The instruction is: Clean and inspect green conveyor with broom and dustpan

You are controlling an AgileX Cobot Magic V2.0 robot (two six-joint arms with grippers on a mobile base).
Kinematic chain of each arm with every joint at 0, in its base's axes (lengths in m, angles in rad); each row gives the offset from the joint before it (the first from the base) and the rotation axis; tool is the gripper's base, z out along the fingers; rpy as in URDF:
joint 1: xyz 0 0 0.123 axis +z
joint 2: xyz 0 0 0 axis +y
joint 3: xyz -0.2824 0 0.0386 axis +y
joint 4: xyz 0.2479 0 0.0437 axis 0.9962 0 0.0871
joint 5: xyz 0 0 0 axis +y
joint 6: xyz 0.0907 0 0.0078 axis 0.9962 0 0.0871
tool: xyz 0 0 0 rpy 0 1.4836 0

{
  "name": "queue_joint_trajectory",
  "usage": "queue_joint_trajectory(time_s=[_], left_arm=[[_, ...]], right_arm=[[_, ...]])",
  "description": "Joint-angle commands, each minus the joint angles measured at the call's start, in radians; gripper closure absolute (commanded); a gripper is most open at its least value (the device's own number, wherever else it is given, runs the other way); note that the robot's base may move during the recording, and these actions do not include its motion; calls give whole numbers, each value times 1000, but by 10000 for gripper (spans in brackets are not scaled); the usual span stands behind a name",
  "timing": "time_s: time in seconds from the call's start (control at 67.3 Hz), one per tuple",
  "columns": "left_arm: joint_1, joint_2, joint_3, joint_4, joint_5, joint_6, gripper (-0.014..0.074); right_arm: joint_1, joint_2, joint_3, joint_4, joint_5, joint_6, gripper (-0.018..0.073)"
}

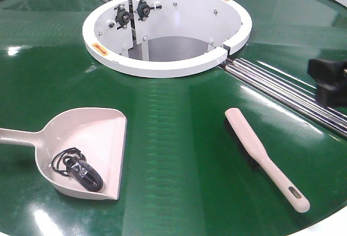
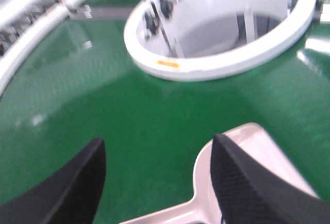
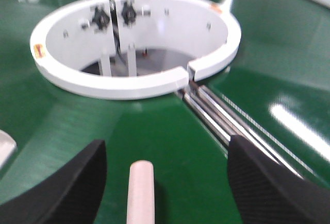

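Note:
The green conveyor [image 1: 179,154] fills every view. On its left part lies the dustpan [image 1: 100,138], handle pointing left. The broom [image 1: 265,157] rests on the right part, slotted handle end nearest the front edge. In the left wrist view my left gripper [image 2: 157,140] is open above the belt, its fingers either side of the dustpan [image 2: 200,188] neck and handle, not touching. The right wrist view shows my right gripper [image 3: 167,142] open too, with the broom [image 3: 140,193] tip lying between its fingers, apart from both. Only my right gripper appears in the front view.
A black coiled cable with a small device [image 1: 81,170] lies inside the dustpan. The white central ring [image 1: 162,65] stands behind both tools. Steel rollers [image 1: 282,92] run from it toward the right, next to my right gripper in the front view.

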Motion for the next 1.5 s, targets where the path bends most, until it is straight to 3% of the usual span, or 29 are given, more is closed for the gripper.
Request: queue_joint_trajectory(time_s=[0.0, 0.119, 0.238, 0.312, 0.431, 0.49, 0.594, 0.713, 0.742, 1.485], left_arm=[[-24, -156, 116, -13, -215, -85, 171], [-41, -330, 293, 0, -286, -173, 171], [-41, -419, 436, 21, -299, -175, 171], [-41, -456, 503, 22, -352, -225, 176], [-41, -496, 612, 23, -480, -340, 202], [-41, -497, 657, 26, -536, -347, 220], [-41, -497, 670, 51, -539, -345, 325], [-41, -497, 670, 79, -517, -345, 606], [-41, -497, 670, 81, -515, -345, 605], [-41, -497, 671, 76, -520, -349, 603]], right_arm=[[-5, -113, 53, -1, -160, -12, 73], [9, -287, 181, -2, -203, -12, 73], [17, -451, 322, -9, -201, -28, 96], [17, -525, 411, -9, -213, -53, 116], [17, -591, 539, -9, -363, -65, 152], [17, -602, 588, -9, -434, -67, 177], [17, -602, 607, -9, -472, -72, 277], [17, -601, 607, -9, -452, -72, 543], [17, -601, 607, -2, -446, -70, 576], [17, -601, 607, -3, -455, -71, 569]])
